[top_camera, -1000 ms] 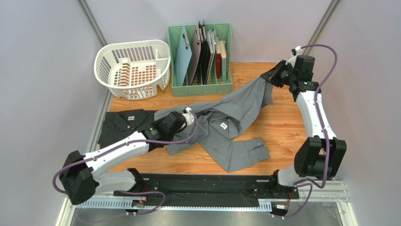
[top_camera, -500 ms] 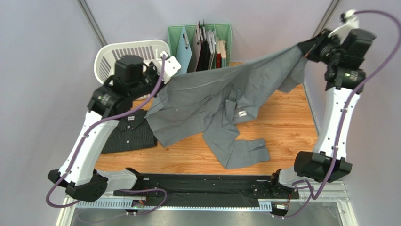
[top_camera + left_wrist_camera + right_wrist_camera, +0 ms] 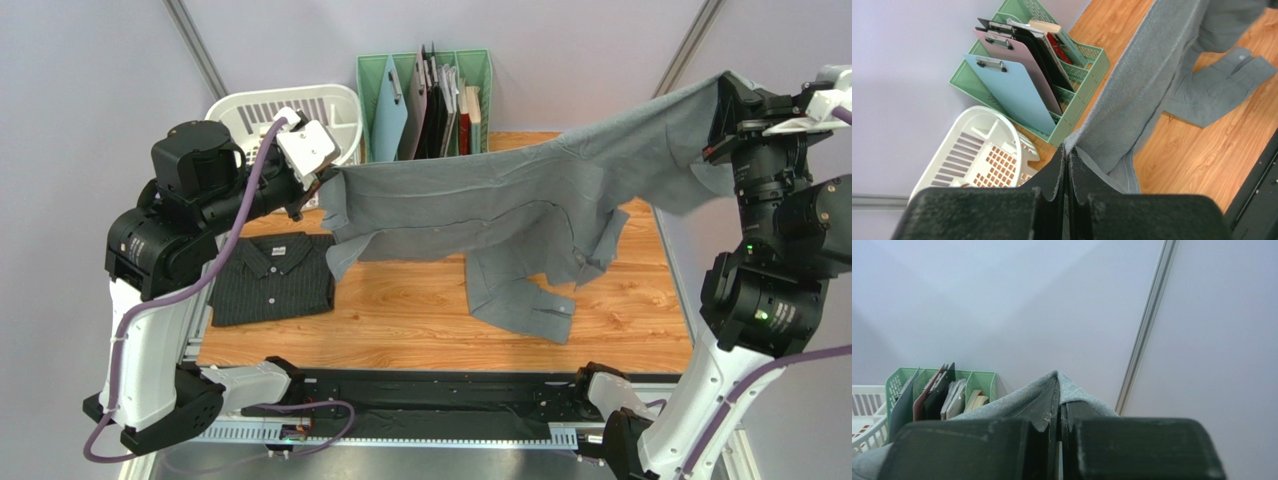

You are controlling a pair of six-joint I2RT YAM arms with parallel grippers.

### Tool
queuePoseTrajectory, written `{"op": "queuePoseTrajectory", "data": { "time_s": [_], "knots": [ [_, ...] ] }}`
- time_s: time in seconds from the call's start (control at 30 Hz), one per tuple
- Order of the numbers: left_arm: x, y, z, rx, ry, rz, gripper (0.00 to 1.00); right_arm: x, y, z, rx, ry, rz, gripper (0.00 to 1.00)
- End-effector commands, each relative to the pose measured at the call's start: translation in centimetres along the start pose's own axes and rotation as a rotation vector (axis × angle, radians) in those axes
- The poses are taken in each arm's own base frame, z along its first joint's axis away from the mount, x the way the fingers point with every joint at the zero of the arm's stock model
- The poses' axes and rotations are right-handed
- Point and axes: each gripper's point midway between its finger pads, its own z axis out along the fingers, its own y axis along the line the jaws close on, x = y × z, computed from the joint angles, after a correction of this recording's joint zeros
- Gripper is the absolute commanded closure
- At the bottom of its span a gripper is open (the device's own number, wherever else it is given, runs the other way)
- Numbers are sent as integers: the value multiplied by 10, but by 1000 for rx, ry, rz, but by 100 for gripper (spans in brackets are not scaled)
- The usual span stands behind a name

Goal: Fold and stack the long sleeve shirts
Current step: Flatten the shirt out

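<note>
The grey shirt is held stretched in the air between the left gripper and the right gripper, each clamped on its edge; one sleeve is draped onto the wooden table. The pinstriped shirt is laid folded at the left, its collar label illegible.

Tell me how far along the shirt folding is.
Done: the pinstriped shirt lies folded at the left of the table. In hand: left gripper and right gripper hold the grey shirt stretched in the air, one cuff touching the table. Left: folding it, then stacking both.
</note>
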Motion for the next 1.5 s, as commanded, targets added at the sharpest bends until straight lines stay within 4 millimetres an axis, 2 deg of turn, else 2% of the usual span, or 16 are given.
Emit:
{"op": "queuePoseTrajectory", "data": {
  "time_s": [0.0, 0.13, 0.2, 0.3, 0.33, 0.5, 0.53, 0.57, 0.63, 0.77, 0.87, 0.93, 1.03, 1.23, 1.33, 1.47],
  "knots": [
    [33, 3, 45, 15, 139, -106, 100, 103, -30, 65, 28, 194, 56, 100],
    [67, 33, 106, -18, 214, -220, 100, 156, -38, 125, -9, 265, 173, 100],
    [51, 60, 118, -49, 149, -239, 100, 166, -44, 152, -4, 278, 239, 100],
    [28, 110, 133, -156, 76, -262, 100, 133, -56, 199, -2, 183, 303, 100],
    [25, 120, 144, -155, 57, -274, 100, 94, -58, 210, -18, 68, 282, 100],
    [-90, 142, 67, -241, -307, -175, 100, -56, -60, 155, 7, -334, 231, 100],
    [-119, 128, 23, -249, -395, -132, 100, -74, -69, 138, 66, -394, 206, 100],
    [-100, 120, 35, -216, -352, -155, 100, -94, -66, 103, 104, -437, 167, 100],
    [-122, 94, -12, -206, -450, -54, 100, -116, -64, 73, 151, -495, 67, 100],
    [-27, 31, 20, 23, -221, -46, 100, -36, -63, 56, 144, -234, -101, 100],
    [60, -17, 41, 175, -43, -26, 100, 100, -27, 30, -71, 141, -119, 100],
    [103, -44, 45, 261, 41, 10, 100, 213, 13, -25, -362, 438, -206, 100],
    [183, -93, 58, 402, 210, 11, 100, 318, 44, -121, -660, 713, -348, 100],
    [277, -164, 63, 609, 401, 115, 100, 381, 57, -238, -982, 913, -637, 96],
    [295, -174, 56, 659, 482, 95, 84, 379, 70, -276, -1128, 975, -619, 48],
    [293, -174, 39, 707, 547, 91, 46, 367, 65, -276, -1110, 1049, -562, 10]
  ]
}}
